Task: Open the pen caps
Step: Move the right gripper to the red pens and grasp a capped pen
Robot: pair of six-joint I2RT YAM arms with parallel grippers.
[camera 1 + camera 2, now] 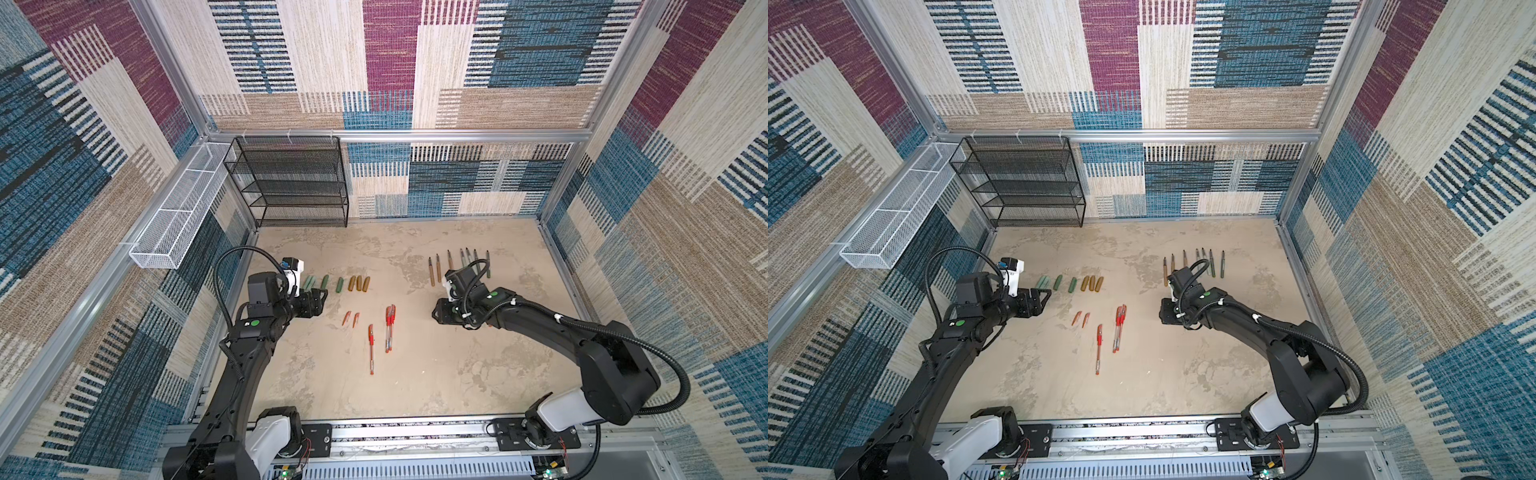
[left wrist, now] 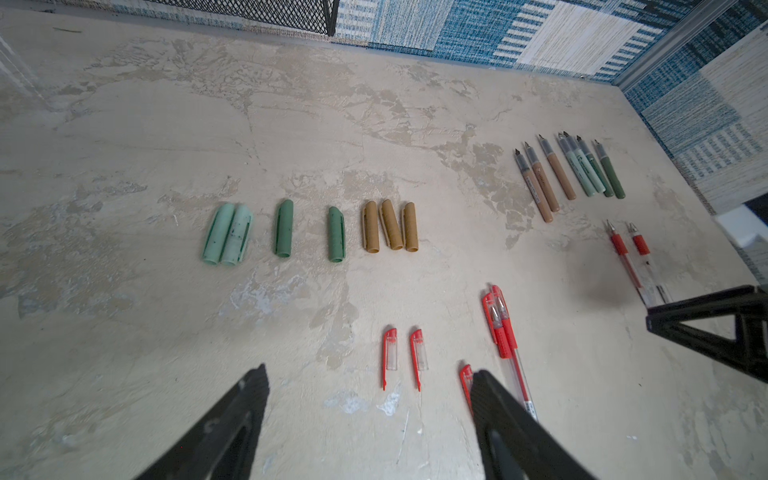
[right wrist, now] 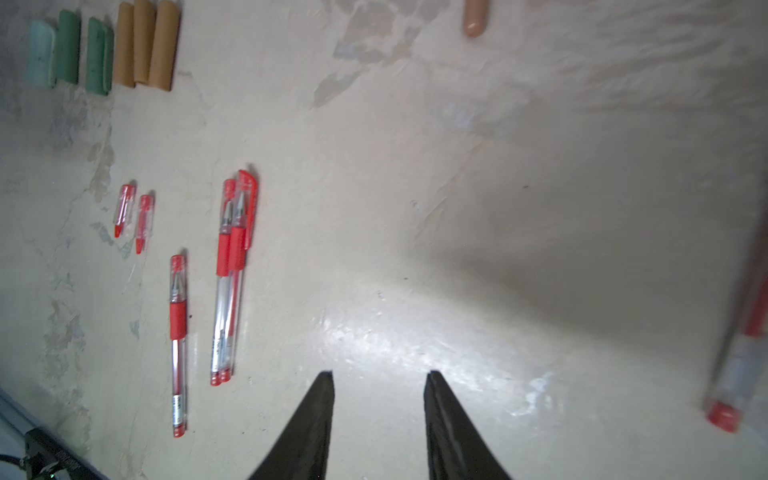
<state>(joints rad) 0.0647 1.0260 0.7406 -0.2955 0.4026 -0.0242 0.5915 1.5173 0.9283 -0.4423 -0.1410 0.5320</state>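
Pens (image 1: 389, 324), capped red, lie between left tool (image 2: 370, 372) and right tool (image 3: 380, 374), both released.

The mottled beige tabletop (image 1: 415, 386) carries rows of loose pen caps (image 1: 353, 283), uncapped barrels (image 1: 432, 272) and red pens (image 1: 371, 349).

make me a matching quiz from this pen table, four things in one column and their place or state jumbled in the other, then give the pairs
Column one
1. two pale mint stubby plastic caps
2. three gold-brown cylindrical plastic caps
3. lone red gel pen with a clear barrel
4. left gripper

Column two
A. open, holding nothing
B. cap on
C. right end of the cap row in both top views
D. left end of the cap row in both top views, touching each other

Pairs: 1-D, 2-C, 3-B, 4-A
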